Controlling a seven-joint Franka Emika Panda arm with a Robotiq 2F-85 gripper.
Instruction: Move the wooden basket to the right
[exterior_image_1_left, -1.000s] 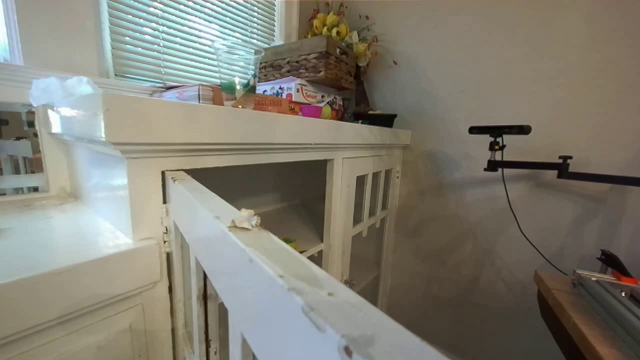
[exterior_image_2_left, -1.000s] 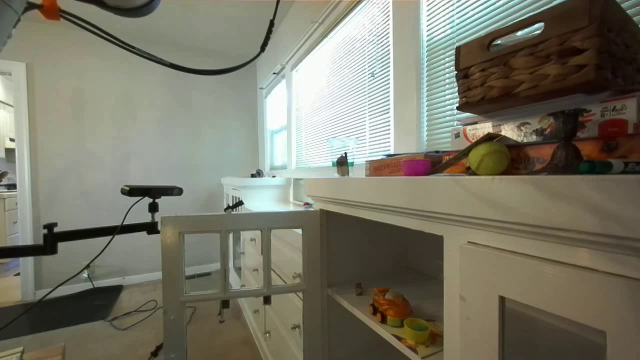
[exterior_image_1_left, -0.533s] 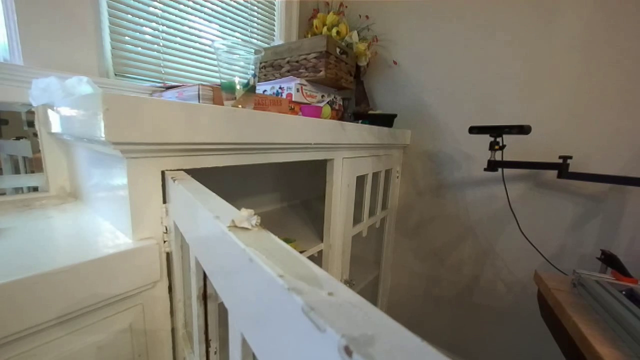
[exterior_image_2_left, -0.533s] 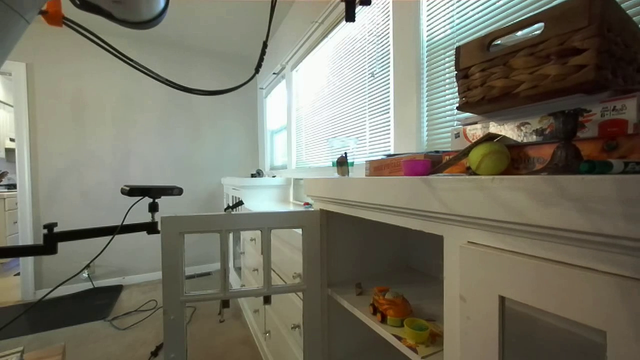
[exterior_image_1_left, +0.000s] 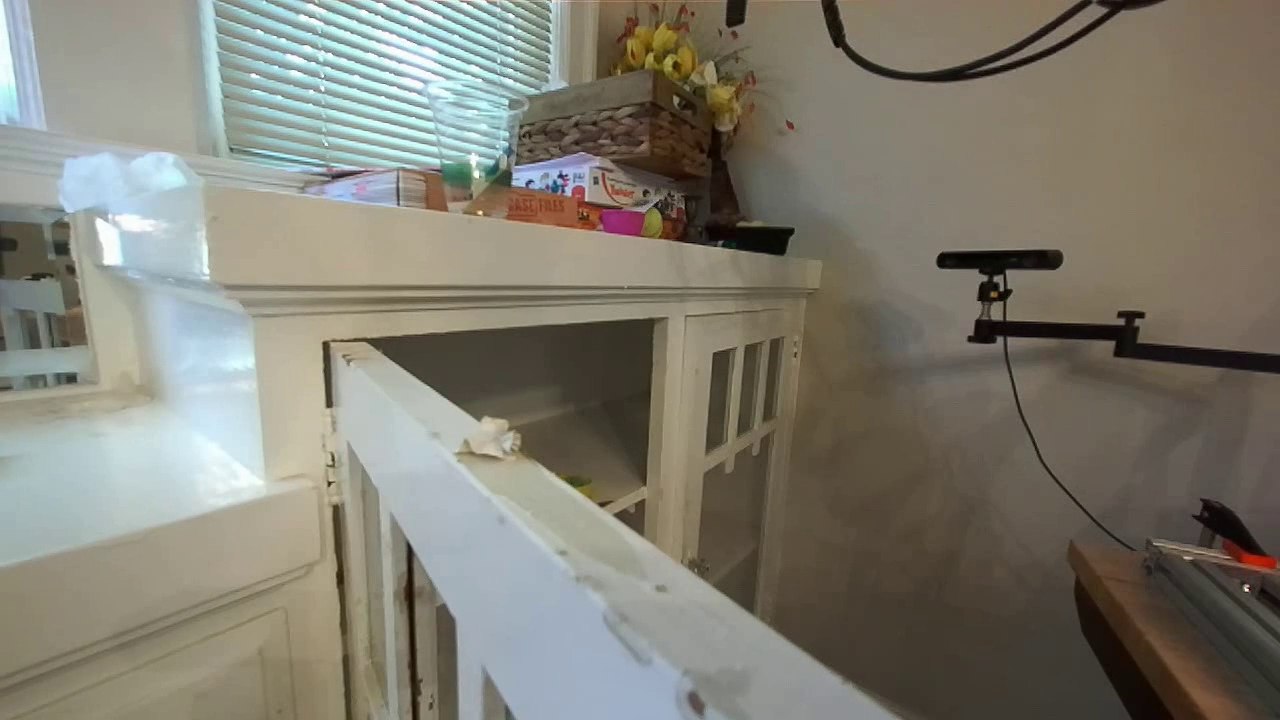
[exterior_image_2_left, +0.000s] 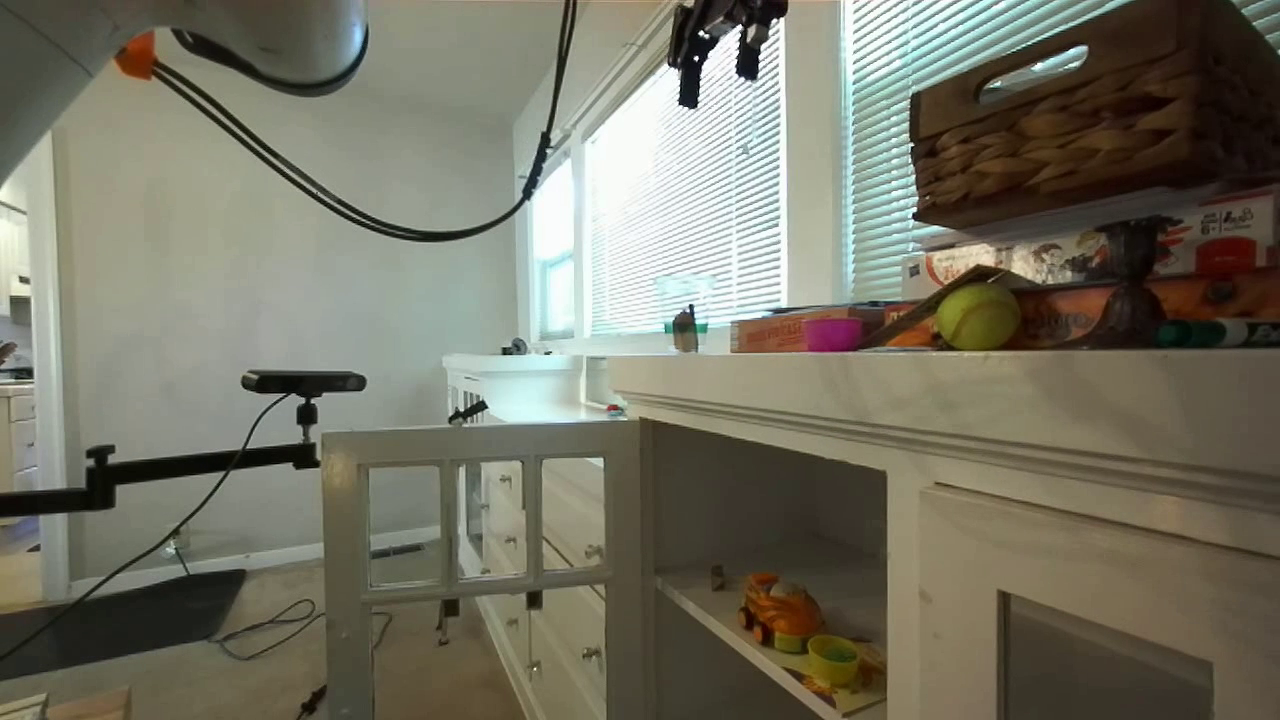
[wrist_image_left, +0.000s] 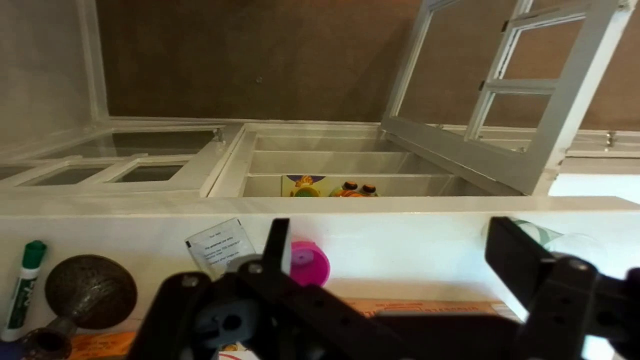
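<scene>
Atop pkgs (exterior_image_2_left: 1062, 258): wdn bskt (exterior_image_2_left: 1050, 150), hand (exterior_image_2_left: 718, 88) apart

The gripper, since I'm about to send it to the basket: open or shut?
Open. In the wrist view the gripper has its fingers wide apart, with the pink cup and white counter showing between them.

One wooden basket (exterior_image_2_left: 1050, 150) is here, and one gripper (exterior_image_2_left: 719, 85) with two fingers (wrist_image_left: 515, 260). The near cabinet (exterior_image_2_left: 900, 395) carries two paned doors (exterior_image_2_left: 480, 588). Flat boxes (exterior_image_2_left: 1060, 255) number at least three (they overlap, so I can't be firmer). The rest come singly: one tennis ball (exterior_image_2_left: 978, 316), one pink cup (exterior_image_2_left: 832, 335), one clear cup (exterior_image_1_left: 475, 135), one green-capped marker (exterior_image_2_left: 1210, 333), one dark candlestick (wrist_image_left: 90, 290), one printed packet (wrist_image_left: 220, 247), one toy vehicle (exterior_image_2_left: 783, 605), one vase (exterior_image_1_left: 723, 200). The flowers (exterior_image_1_left: 660, 48) crowd too closely to count.
</scene>
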